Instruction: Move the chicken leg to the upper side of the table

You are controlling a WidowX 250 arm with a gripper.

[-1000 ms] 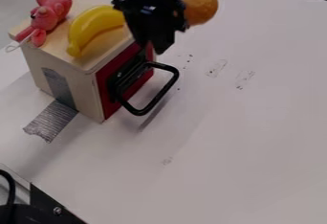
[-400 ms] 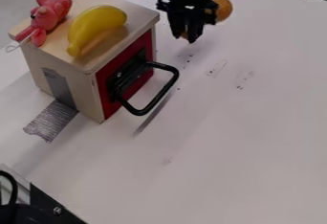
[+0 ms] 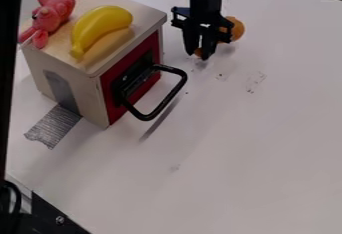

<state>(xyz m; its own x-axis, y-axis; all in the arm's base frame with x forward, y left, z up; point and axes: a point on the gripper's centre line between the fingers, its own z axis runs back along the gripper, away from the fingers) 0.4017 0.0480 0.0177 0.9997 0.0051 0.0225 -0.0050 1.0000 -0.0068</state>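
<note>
have the claw (image 3: 198, 55) to the right of the box (image 3: 88, 95), near its far right corner and well apart from it. clamped on the chicken leg (image 3: 235, 28), with fingers a little apart around it and pointing down. can see the fat end of the leg on the side away from the box, and a small orange bit between the fingertips. so find the leg beyond the box's door side, toward the far part of the tabletop (image 3: 267, 138). cannot tell from this angle if touching the tabletop or just above it.

on top of the box, see a banana (image 3: 100, 25) lying aslant, and a pink toy (image 3: 48, 20) beside it, at the left edge of the lid. on the box's right-facing side, find a red door (image 3: 149, 48) with a black handle (image 3: 182, 84) jutting out over the tabletop. on the left-facing side, note grey tape (image 3: 55, 124) running down and out onto the tabletop.

to the right of the box, spot faint dark marks (image 3: 255, 80) on the tabletop. left of the box, notice a dark strip (image 3: 8, 78) running upright. nearer than the box, at lower left, see a black cable (image 3: 16, 198).
</note>
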